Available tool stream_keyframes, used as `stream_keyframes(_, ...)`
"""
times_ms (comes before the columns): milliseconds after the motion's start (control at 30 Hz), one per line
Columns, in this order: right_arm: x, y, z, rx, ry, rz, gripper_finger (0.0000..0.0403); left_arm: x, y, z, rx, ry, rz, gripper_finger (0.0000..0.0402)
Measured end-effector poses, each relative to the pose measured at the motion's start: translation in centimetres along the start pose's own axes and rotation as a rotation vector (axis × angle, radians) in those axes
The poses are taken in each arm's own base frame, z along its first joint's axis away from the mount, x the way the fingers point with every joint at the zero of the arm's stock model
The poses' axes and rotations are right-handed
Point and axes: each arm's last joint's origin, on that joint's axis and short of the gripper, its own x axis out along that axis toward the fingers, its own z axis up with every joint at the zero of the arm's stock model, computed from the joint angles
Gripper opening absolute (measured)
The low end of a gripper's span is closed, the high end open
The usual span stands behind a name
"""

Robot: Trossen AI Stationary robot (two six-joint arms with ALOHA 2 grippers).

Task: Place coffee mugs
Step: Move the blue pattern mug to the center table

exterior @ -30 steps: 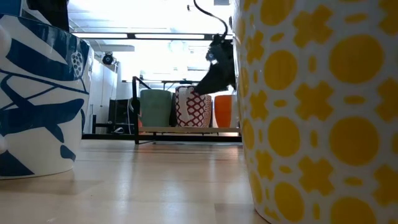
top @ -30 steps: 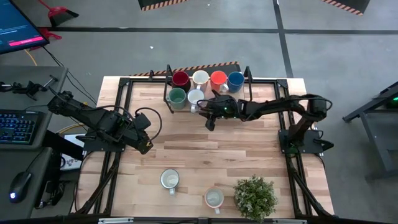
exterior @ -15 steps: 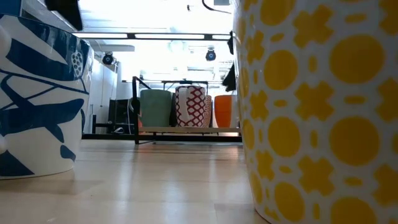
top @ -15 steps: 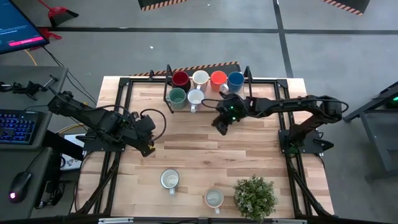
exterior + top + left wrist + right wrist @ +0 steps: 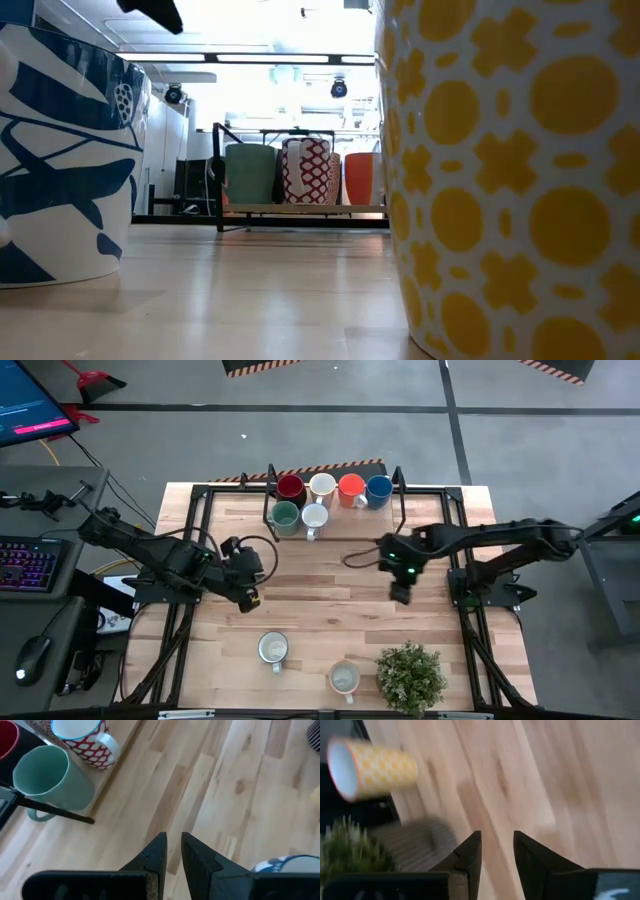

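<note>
Six coffee mugs stand upright on the rack (image 5: 268, 505) at the table's far edge: dark red (image 5: 290, 487), white (image 5: 322, 485), orange (image 5: 350, 485), blue (image 5: 378, 487), teal (image 5: 284, 515) and a red-patterned white one (image 5: 314, 516). Two more stand on the bare table near the front: a blue-patterned mug (image 5: 273, 649) and a yellow-patterned mug (image 5: 344, 679). My left gripper (image 5: 250, 600) hangs above the table's left middle, its fingers (image 5: 172, 845) a narrow gap apart and holding nothing. My right gripper (image 5: 400, 595) hangs open and holding nothing over the right middle, pointing slantwise down.
A green potted plant (image 5: 410, 677) stands at the near right corner, beside the yellow-patterned mug (image 5: 370, 767). A black frame (image 5: 200, 495) runs round the table top. Bare wood lies between the rack and the two near mugs.
My right gripper has drawn back from the rack toward the table's near right, tipping to point down at the wood. My left gripper has shifted slightly toward the right and rolled. No mug has moved.
</note>
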Motion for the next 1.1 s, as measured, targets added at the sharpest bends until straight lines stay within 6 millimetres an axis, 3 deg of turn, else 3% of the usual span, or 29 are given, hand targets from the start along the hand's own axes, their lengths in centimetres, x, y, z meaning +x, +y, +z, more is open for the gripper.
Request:
stream_keyframes(133,-2.0,0.7,-2.7,0.054,0.017,-0.052,0.0094,1.2,-0.1,0.4,0.007,0.018,0.031,0.0047)
stream_keyframes(300,-3.7,1.5,-4.3,0.064,-0.112,-0.132,0.0094,3.5,-1.1,1.0,0.013,0.103,-0.045,0.0047)
stream_keyframes(433,-4.2,1.5,-4.7,0.080,-0.172,-0.176,0.0094,5.8,-3.0,1.0,0.098,0.190,-0.156,0.0047)
stream_keyframes(733,-4.1,1.4,-4.5,0.082,-0.210,-0.233,0.0094,10.2,-6.4,-0.8,0.233,0.396,-0.226,0.0047)
stream_keyframes(933,-4.2,1.3,-4.4,0.073,-0.224,-0.259,0.0094,10.0,-7.8,-1.8,0.306,0.448,-0.320,0.0047)
stream_keyframes(1100,-4.2,1.3,-4.4,0.072,-0.234,-0.276,0.0094,8.3,-7.5,-1.1,0.289,0.419,-0.386,0.0051)
